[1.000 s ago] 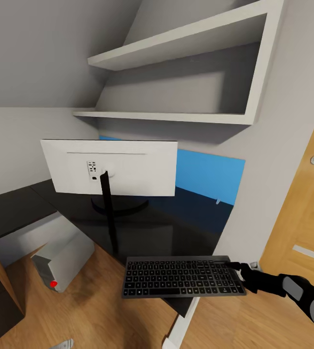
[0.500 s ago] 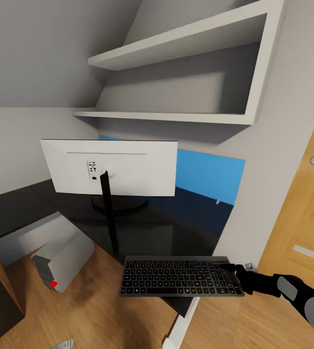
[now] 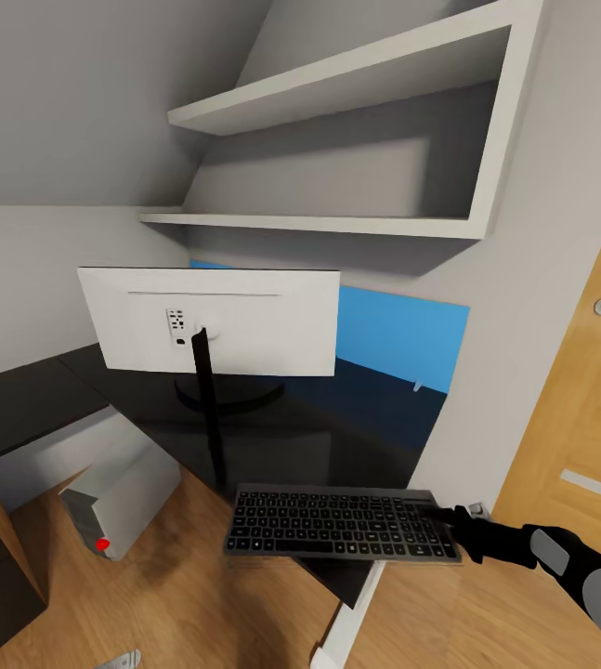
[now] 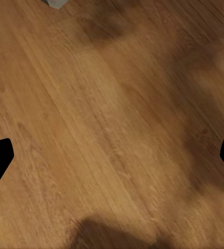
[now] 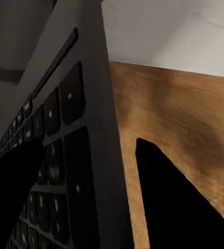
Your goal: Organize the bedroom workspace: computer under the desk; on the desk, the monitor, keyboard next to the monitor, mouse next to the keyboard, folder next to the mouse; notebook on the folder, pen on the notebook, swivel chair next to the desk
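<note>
Item: slim dark-grey keyboard (image 3: 337, 525) with black keys, pinched at its end by the right tool (image 3: 449, 516), extending away from it, half over the glossy black table (image 3: 272, 437) edge. Handling: keep level, advance fully over the top towards the white-backed monitor (image 3: 212, 321), then release.

Bare desk (image 3: 356, 437) beside the monitor (image 3: 209, 321) (its stand (image 3: 209, 409) blocks left).

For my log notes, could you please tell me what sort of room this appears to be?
Probably a home office corner or study nook: a glossy black desk carries a monitor, a computer sits on the wood floor beneath, and white wall shelves hang under a sloped ceiling. The right gripper holds a keyboard.
</note>
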